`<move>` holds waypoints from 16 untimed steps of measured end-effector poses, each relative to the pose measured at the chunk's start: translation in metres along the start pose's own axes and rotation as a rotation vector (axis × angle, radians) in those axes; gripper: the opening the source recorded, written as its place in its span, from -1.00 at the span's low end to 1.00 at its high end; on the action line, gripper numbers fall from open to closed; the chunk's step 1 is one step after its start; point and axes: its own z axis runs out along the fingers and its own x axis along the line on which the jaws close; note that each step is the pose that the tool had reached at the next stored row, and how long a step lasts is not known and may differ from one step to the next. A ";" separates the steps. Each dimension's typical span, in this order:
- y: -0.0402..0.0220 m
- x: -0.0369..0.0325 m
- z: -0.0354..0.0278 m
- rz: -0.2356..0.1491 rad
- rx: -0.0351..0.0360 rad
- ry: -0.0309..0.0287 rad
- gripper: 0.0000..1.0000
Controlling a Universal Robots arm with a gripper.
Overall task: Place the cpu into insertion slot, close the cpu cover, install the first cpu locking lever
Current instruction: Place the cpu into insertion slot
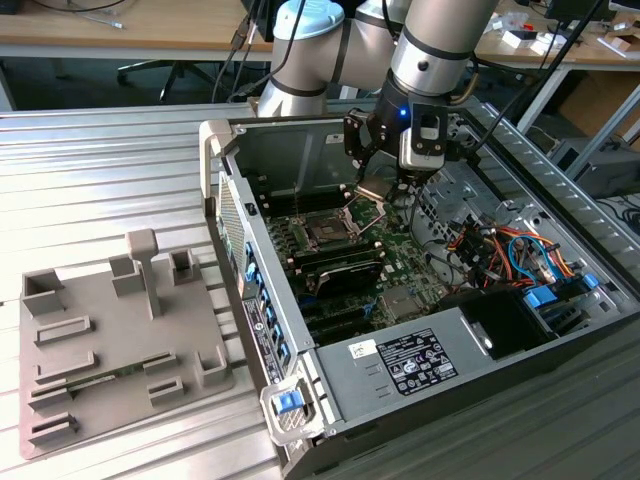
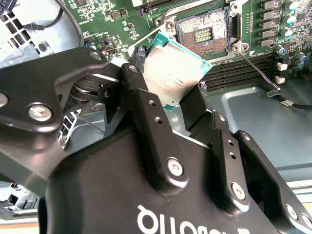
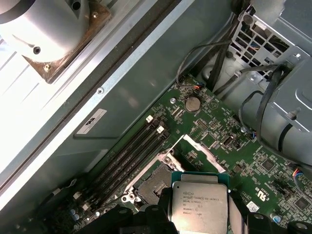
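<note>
Black fingers (image 2: 146, 112) pinch the thin silvery square cpu (image 2: 175, 68) by its edges near the dark insertion slot (image 2: 202, 31); light, stiff, likely fragile.

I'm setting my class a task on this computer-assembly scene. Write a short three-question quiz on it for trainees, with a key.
1. True or false: the cpu lies seated in the insertion slot.
2. What is the gripper shut on? A) a cable B) the cpu C) nothing
3. Fill in: in the second wrist view, the insertion slot has its contacts bare, so it is ____.

Key: 1 false, the cpu is held between the fingers, apart from the slot. 2 B. 3 empty.
</note>
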 end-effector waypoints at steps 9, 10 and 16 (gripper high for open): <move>0.0000 0.0000 0.0002 0.009 -0.0002 -0.0007 0.09; 0.0000 0.0000 0.0002 0.011 -0.0002 -0.0009 0.09; 0.0000 0.0000 0.0003 0.017 -0.0003 -0.0014 0.09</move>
